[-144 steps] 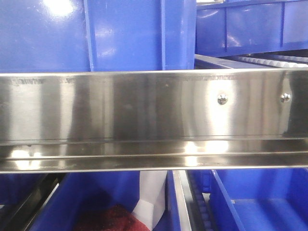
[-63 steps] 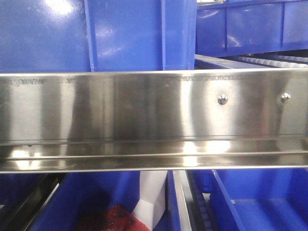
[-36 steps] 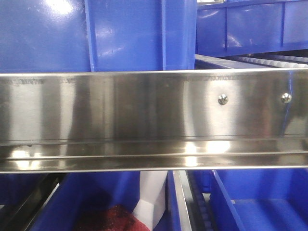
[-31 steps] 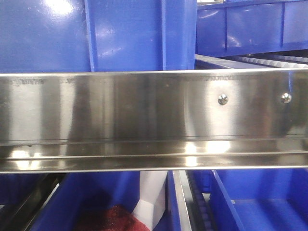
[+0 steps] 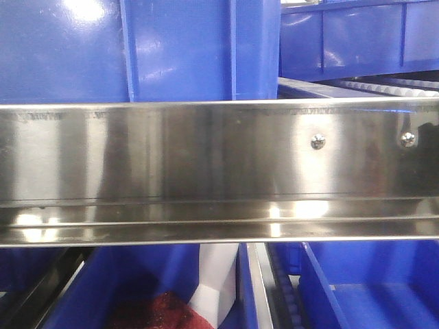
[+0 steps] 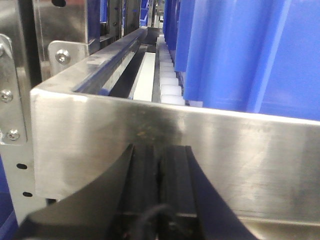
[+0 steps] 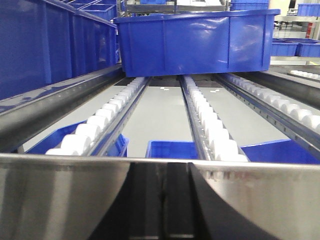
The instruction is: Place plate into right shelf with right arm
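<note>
The plate is out of view in every view. The right shelf's shiny steel front rail (image 5: 206, 157) fills the front view, with two screws at its right. My right gripper (image 7: 164, 167) is shut with nothing between its black fingers. Its tips sit right at the rail's top edge (image 7: 65, 190), facing an open lane between white roller tracks (image 7: 210, 125). My left gripper (image 6: 159, 150) is shut and empty, close against another stretch of steel rail (image 6: 260, 160).
Large blue bins (image 5: 178, 48) stand on the rollers above the rail. One blue bin (image 7: 195, 42) sits far back on the right arm's lane. Lower bins (image 5: 370, 288) lie below the rail, one holding a white and red item (image 5: 206, 288). A steel post (image 6: 15, 100) stands at the left.
A dark reflection has appeared at the rail's right end near the right screw. Nothing else has visibly moved.
</note>
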### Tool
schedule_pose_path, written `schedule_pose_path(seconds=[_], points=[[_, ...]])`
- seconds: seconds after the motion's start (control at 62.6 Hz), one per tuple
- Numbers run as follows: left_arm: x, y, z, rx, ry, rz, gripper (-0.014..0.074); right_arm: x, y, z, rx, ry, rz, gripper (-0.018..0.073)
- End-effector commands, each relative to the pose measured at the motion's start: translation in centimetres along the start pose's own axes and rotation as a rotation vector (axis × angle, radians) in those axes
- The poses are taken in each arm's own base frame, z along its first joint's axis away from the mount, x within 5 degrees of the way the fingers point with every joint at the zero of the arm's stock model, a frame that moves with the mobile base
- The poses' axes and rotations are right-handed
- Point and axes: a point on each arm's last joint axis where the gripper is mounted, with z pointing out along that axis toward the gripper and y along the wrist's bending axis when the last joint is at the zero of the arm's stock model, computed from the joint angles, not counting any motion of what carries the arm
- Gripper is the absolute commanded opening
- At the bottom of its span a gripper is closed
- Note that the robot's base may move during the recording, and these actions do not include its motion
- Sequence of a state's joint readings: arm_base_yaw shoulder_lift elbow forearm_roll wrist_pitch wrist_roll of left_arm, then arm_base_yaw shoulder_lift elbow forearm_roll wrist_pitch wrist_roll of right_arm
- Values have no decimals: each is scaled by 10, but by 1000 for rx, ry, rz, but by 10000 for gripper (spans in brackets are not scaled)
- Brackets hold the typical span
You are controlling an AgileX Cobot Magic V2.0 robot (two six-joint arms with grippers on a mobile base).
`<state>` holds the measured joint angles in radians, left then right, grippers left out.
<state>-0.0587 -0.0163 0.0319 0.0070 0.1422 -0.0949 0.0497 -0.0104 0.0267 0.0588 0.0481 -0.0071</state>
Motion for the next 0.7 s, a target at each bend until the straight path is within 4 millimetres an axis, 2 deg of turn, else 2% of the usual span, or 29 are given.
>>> schedule_pose_path(seconds=[0.0, 0.192, 0.687], points=[[-5, -1, 0, 10, -86, -6, -47, -8, 0, -2, -2, -85, -20, 55], [-5, -1, 0, 10, -86, -6, -47, -3, 0, -1, -2, -22, -26, 55], [-5, -1, 0, 10, -86, -6, -47, -4, 0, -1, -2, -37, -25, 55]])
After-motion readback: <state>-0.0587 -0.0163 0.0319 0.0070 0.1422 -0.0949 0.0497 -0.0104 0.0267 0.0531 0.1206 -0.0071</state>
